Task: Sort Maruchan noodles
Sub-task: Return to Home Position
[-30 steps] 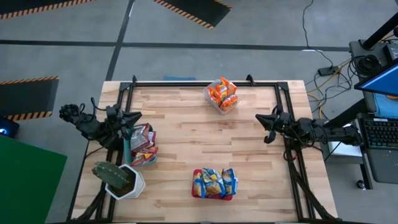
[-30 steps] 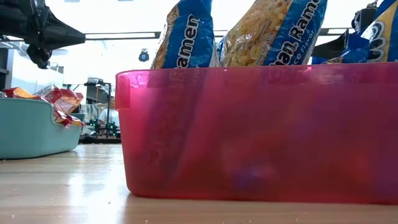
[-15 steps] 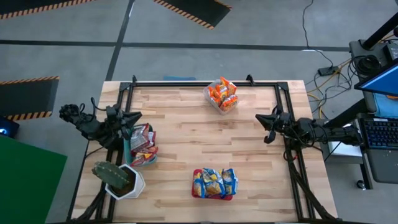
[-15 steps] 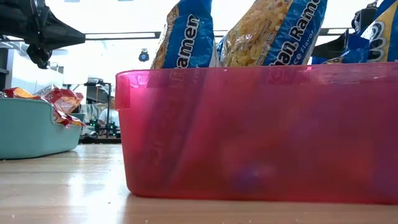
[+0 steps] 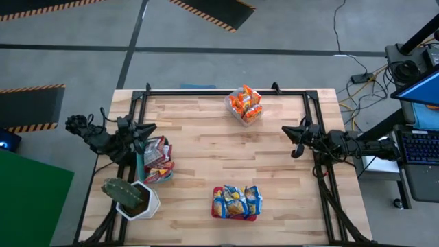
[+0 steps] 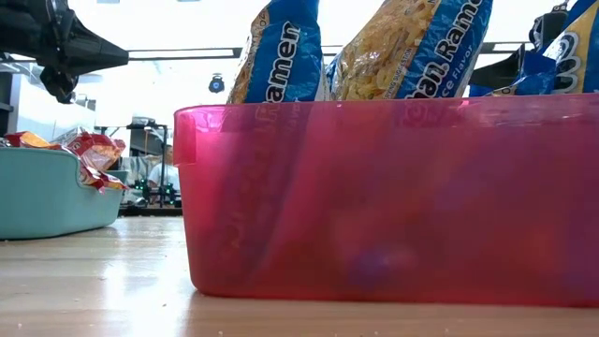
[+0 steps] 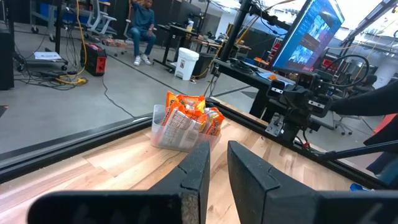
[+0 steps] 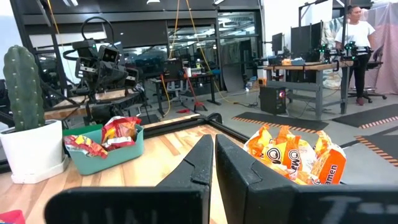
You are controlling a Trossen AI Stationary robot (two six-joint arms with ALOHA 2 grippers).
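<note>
The Maruchan noodles stand sorted in three bins. Orange packets [image 5: 245,101] fill a clear bin [image 7: 166,134] at the far edge. Silver/red packets [image 5: 158,159] lie in a teal bin [image 8: 109,154] at the left. Blue-and-yellow packets [image 5: 236,201] stand upright in a red bin [image 6: 393,206] at the near edge. My left gripper [image 5: 151,128] hovers level above the table's left rail beside the teal bin, its fingers [image 7: 198,163] a narrow gap apart with nothing between them. My right gripper [image 5: 286,131] hovers level over the right rail, shut and holding nothing [image 8: 213,155].
A potted cactus [image 5: 129,197] in a white pot stands at the near left corner, close to the teal bin. Black rails [image 5: 226,91] frame the wooden tabletop [image 5: 206,147], whose middle lies bare. People are in the room beyond the table, one seated [image 7: 143,25] and one standing [image 8: 357,37].
</note>
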